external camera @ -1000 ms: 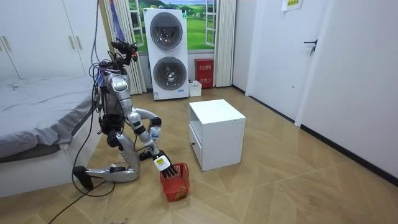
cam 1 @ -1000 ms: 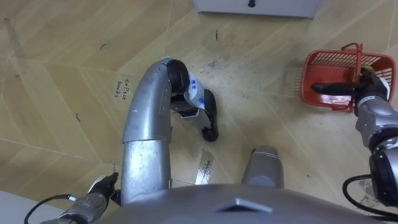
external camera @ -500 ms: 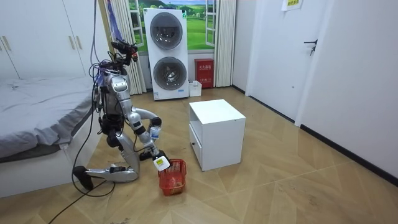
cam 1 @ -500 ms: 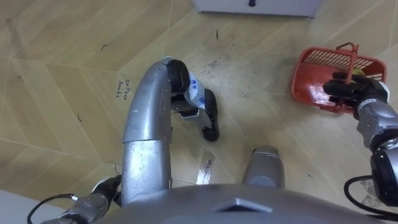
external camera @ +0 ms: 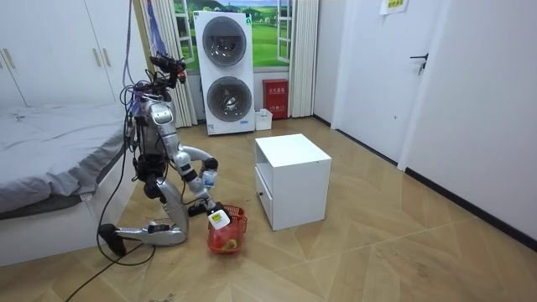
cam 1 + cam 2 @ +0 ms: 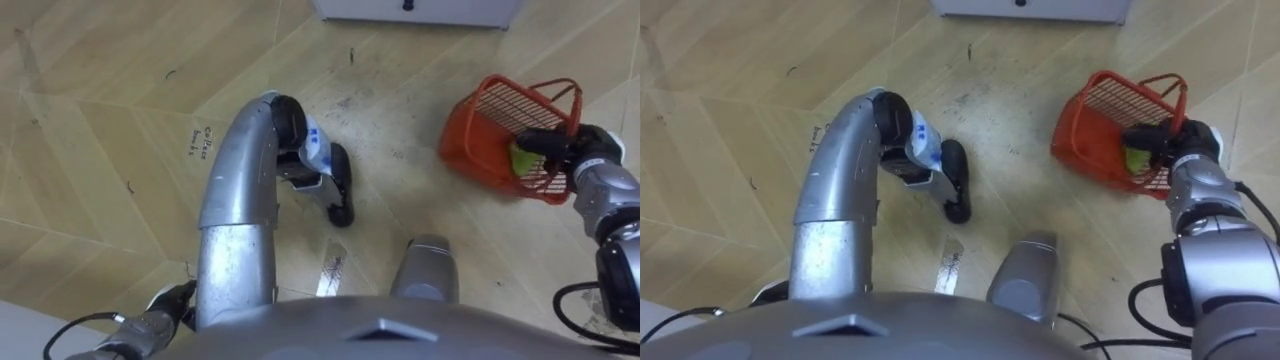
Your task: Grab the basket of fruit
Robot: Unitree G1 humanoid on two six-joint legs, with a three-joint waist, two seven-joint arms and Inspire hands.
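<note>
- The red plastic mesh basket (image 6: 485, 125) lies tipped on the wooden parquet floor (image 6: 100, 120) at the robot's right front, with its mouth turned toward the right hand and a yellow-green fruit (image 6: 522, 158) inside
- The right hand (image 6: 565, 148), by far the nearer one, is clenched round the basket's thin red handle (image 6: 565, 90)
- The lift looks barely begun, and a level raise should keep the fruit in
- The left hand (image 6: 160, 305) hangs low and well apart, and it is open
- The robot kneels between a grey bed (image 5: 50, 143) and a white cabinet (image 5: 294, 180)
</note>
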